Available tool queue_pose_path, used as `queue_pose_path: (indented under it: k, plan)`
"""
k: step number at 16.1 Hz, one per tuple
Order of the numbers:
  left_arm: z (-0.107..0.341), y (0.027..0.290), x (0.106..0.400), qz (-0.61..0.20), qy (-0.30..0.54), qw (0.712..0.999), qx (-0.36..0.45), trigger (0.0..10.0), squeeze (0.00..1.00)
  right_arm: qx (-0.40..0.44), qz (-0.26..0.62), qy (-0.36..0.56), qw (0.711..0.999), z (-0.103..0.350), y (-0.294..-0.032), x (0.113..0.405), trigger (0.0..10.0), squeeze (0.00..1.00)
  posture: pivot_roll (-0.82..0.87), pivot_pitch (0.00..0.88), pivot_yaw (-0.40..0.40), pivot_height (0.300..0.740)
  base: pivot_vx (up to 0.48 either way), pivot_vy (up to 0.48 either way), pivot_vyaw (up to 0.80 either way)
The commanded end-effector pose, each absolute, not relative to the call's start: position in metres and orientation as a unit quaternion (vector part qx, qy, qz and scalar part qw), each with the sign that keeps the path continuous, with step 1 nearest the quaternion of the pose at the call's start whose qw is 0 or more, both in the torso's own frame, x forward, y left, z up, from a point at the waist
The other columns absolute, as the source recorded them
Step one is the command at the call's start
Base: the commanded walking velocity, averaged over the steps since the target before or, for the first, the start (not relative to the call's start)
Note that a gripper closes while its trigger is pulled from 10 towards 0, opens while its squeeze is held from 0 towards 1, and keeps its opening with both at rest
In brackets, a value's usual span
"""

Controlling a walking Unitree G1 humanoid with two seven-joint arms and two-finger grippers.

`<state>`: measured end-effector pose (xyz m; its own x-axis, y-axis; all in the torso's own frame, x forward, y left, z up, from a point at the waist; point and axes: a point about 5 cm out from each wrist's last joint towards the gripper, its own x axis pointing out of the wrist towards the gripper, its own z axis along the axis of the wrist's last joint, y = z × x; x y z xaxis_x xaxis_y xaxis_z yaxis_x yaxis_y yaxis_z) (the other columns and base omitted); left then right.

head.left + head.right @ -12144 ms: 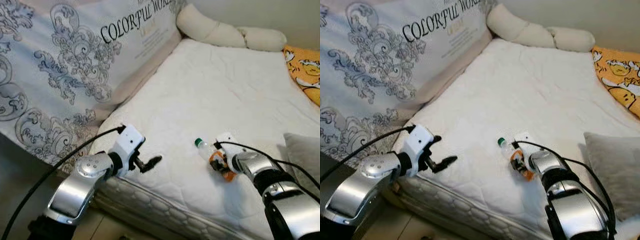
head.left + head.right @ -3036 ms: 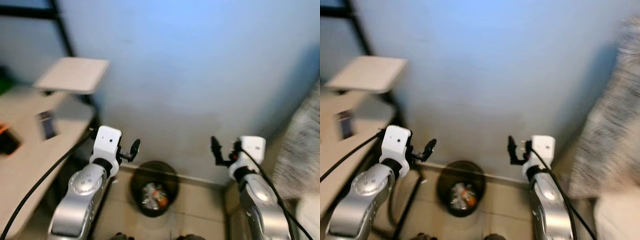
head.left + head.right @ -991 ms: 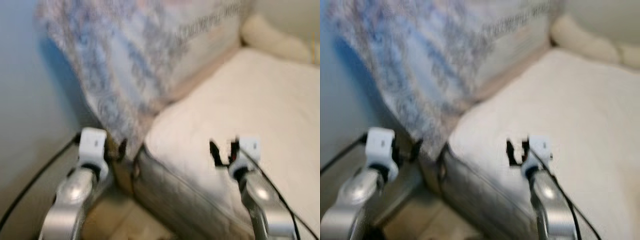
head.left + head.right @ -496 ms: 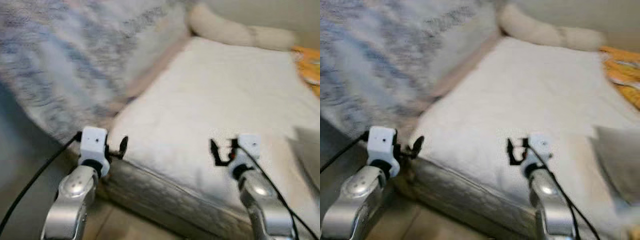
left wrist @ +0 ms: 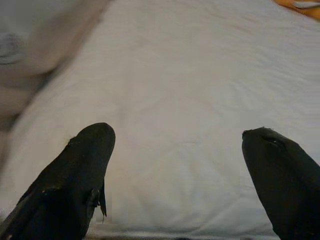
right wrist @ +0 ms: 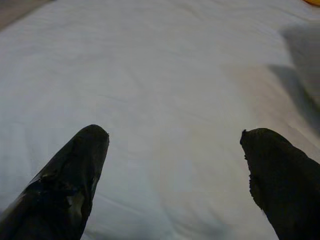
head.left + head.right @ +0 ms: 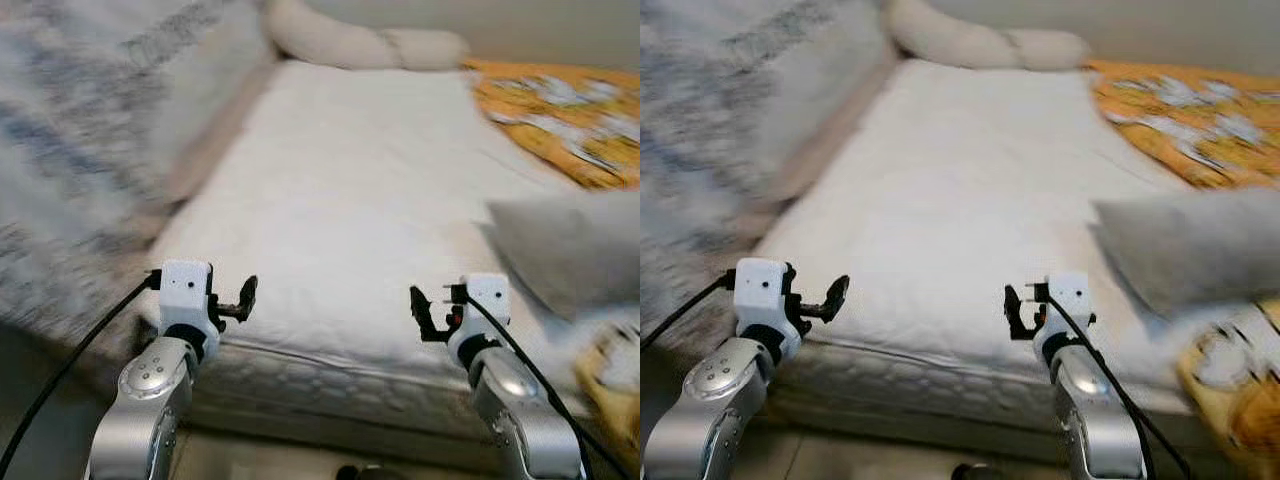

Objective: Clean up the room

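Bed [image 7: 350,180] filled the left eye view, grey pillow [image 7: 560,250] at 3 o'clock, orange blanket [image 7: 560,120] at 1. Left wrist: left hand [image 5: 180,175] spread, grasping nothing. Right wrist: right hand [image 6: 175,175] likewise released. Motion blur risked missing leftover litter

**Bed ahead, pillows at its far end and right side**

We stand at the near edge of the bed [image 7: 330,200], which runs away from us. Our left hand [image 7: 243,300] and right hand [image 7: 420,312] hang side by side over that near edge, well apart, each with its fingers spread and nothing between them. A patterned cushion [image 7: 70,130] leans along the bed's left side. A long bolster [image 7: 360,45] lies across the far end. On the right a pillow [image 7: 560,245] rests on the bed, with a printed blanket [image 7: 560,120] behind it.
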<state>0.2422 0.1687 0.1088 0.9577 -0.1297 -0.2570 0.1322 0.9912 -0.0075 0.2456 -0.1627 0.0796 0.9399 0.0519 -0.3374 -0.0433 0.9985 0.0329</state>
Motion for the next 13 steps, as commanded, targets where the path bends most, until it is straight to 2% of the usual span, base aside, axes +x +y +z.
queue_pose_path:
  k: [1,2,6,7,13]
  plan:
    - [0.1120,0.1672,0.2423,-0.061,0.119,0.991,0.014,10.0,0.00,0.007,0.021,0.166,0.986,0.0843,-0.1649,0.2458,10.0,1.00,-0.08,0.000,-0.028,0.740,0.000,0.000,-0.80]
    - [0.1131,0.1681,0.2434,-0.057,0.099,0.992,0.045,10.0,0.00,0.005,0.023,0.163,0.986,0.0850,-0.1649,0.2461,10.0,1.00,-0.07,0.000,-0.035,0.740,0.000,0.000,-0.80]
    - [0.1136,0.1695,0.2420,-0.058,0.097,0.993,0.044,10.0,0.00,0.001,0.024,0.157,0.987,0.0863,-0.1660,0.2467,10.0,1.00,-0.07,0.000,-0.027,0.740,0.000,0.000,-0.80]
    - [0.1141,0.1705,0.2424,-0.052,0.097,0.993,0.033,10.0,0.00,-0.002,0.026,0.153,0.988,0.0884,-0.1665,0.2480,10.0,1.00,-0.08,0.000,-0.023,0.740,0.000,-0.480,-0.75]
    - [0.1131,0.1723,0.2468,-0.029,0.093,0.994,0.040,10.0,0.00,-0.016,0.060,0.144,0.988,0.0940,-0.1683,0.2550,10.0,1.00,-0.07,0.000,-0.030,0.740,0.000,-0.480,0.00]
